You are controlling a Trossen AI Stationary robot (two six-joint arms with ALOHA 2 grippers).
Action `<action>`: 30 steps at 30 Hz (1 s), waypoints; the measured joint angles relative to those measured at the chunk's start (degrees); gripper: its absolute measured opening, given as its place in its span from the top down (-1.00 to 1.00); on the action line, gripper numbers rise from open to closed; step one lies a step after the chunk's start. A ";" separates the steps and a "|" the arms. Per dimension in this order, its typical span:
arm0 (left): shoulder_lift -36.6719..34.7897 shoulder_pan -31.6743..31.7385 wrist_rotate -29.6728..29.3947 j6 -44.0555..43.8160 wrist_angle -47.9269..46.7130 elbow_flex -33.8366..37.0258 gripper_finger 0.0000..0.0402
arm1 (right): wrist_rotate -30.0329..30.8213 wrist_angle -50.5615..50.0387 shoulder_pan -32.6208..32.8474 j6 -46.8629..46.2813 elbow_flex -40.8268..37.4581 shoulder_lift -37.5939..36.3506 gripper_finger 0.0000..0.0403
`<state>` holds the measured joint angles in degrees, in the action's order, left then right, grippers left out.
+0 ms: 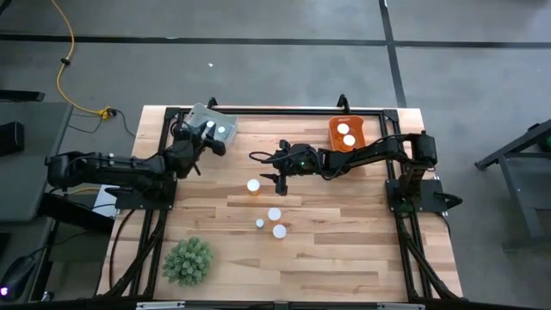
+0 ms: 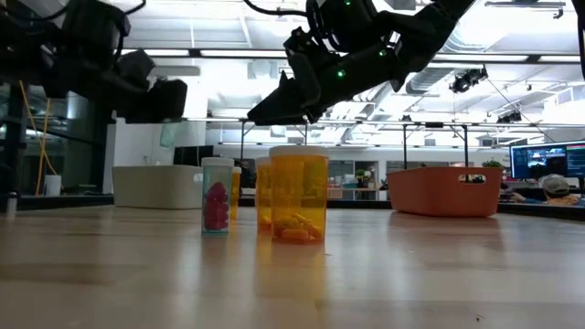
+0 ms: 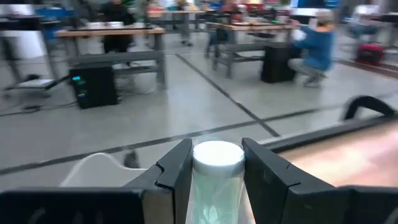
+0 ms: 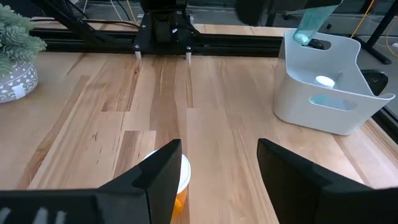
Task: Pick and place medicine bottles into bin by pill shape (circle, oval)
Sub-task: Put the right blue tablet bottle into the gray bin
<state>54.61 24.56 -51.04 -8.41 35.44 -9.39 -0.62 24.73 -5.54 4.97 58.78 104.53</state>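
Medicine bottles [image 1: 274,214]: four stand loose on the tabletop [image 1: 344,250], all upright, long axis vertical, white caps facing up.

Tabletop: pale wood planks, with a green spiky plant ball [image 1: 188,260] at the near left corner.

Grey bin [image 1: 212,126], far left corner: at least one white-capped bottle inside; the right wrist view shows one white cap on its floor.

Orange bin [image 1: 347,133], far right: two white caps [image 1: 343,129] visible inside, side by side.

Large amber bottle [image 2: 299,194]: nearest the low camera, yellow pills at its bottom. From above, its white cap [image 1: 253,185] stands near two others, apart from the fourth.

Clear bottle [image 2: 217,195]: narrower, holding pink pills, just left of the amber one in the low view. Two more amber bottles stand behind these, partly hidden.

Held bottle [image 3: 214,180]: clear, white cap, gripped by the left claw [image 1: 211,132] above the grey bin; the claw's fingers [image 3: 176,171] press its two sides. In the right wrist view it hangs tilted over the bin.

Right claw [image 1: 277,172]: fingers apart, nothing between them, above the tabletop just beside the lone capped bottle.
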 joint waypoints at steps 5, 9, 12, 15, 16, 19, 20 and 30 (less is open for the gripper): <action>5.79 4.59 0.44 -3.18 1.99 0.01 0.45 | 0.00 0.35 0.00 -0.90 0.00 0.00 -0.01; 11.22 7.18 0.39 -3.48 4.50 0.01 0.45 | 0.00 0.35 0.00 -1.05 0.00 0.00 -0.01; 14.70 8.46 0.39 -4.59 8.77 -0.02 0.45 | 0.00 0.37 0.00 -1.05 0.00 0.00 -0.01; 17.87 9.28 1.76 -4.97 12.07 -0.02 0.45 | 0.00 0.37 0.00 -1.06 0.00 0.00 -0.01; 18.90 9.57 1.91 -5.09 12.42 -0.02 0.45 | 0.00 0.37 0.00 -1.05 0.00 0.00 -0.01; 21.70 10.39 2.00 -7.31 12.71 -0.02 0.45 | 0.00 0.37 0.00 -1.07 0.00 0.00 -0.01; 22.52 10.71 2.00 -8.13 12.78 -0.02 0.45 | 0.00 0.37 0.00 -1.07 0.00 0.00 -0.01; 24.69 11.45 2.00 -9.02 15.87 -0.02 0.45 | 0.00 0.36 0.00 -1.11 0.00 -0.02 -0.01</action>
<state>79.31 36.01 -49.04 -17.43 51.31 -9.41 -0.62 25.09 -5.54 3.87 58.78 104.52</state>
